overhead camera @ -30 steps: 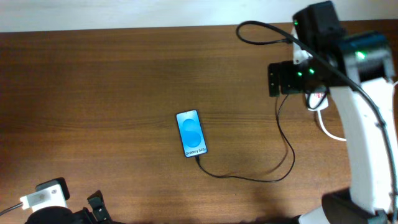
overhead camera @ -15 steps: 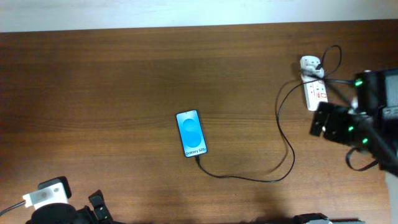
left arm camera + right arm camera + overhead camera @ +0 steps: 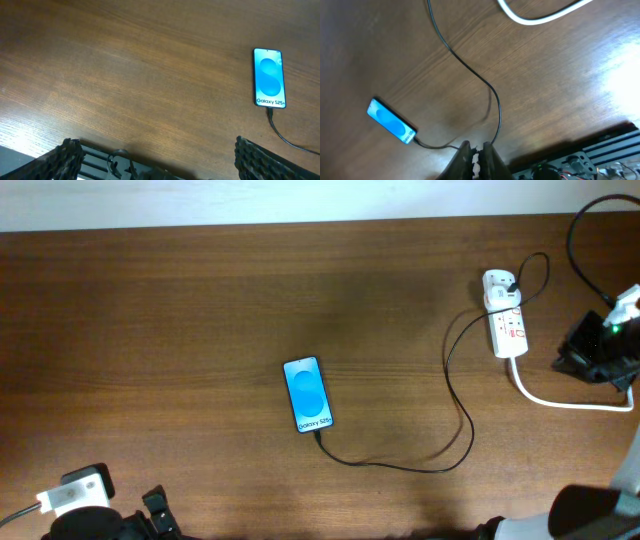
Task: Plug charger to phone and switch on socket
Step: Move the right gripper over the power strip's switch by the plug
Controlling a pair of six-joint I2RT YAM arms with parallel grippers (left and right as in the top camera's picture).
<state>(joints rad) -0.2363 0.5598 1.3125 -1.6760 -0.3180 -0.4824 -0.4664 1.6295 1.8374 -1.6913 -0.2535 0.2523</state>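
Observation:
The phone (image 3: 308,394) lies face up at mid-table, blue screen lit, and shows too in the left wrist view (image 3: 270,77) and the right wrist view (image 3: 391,121). The charger (image 3: 455,405), a thin black cable, meets the phone's lower edge and loops right, up to a white plug at the top of the socket (image 3: 510,328). Right of the socket, apart from it, my right gripper (image 3: 575,355) hangs; its jaws (image 3: 476,155) are shut with nothing between them. At the table's front left edge my left gripper (image 3: 157,152) stands wide open, far from the phone.
The socket's thick white cord (image 3: 560,398) curves right toward the table's edge, under my right arm, and crosses the top of the right wrist view (image 3: 540,15). A black arm cable (image 3: 580,230) arcs at the back right. Metal framing (image 3: 580,160) lies past the table's edge.
My right arm has swung off the socket and out to the right edge, uncovering the socket, and its gripper has shut. The left arm, phone and charger have not moved.

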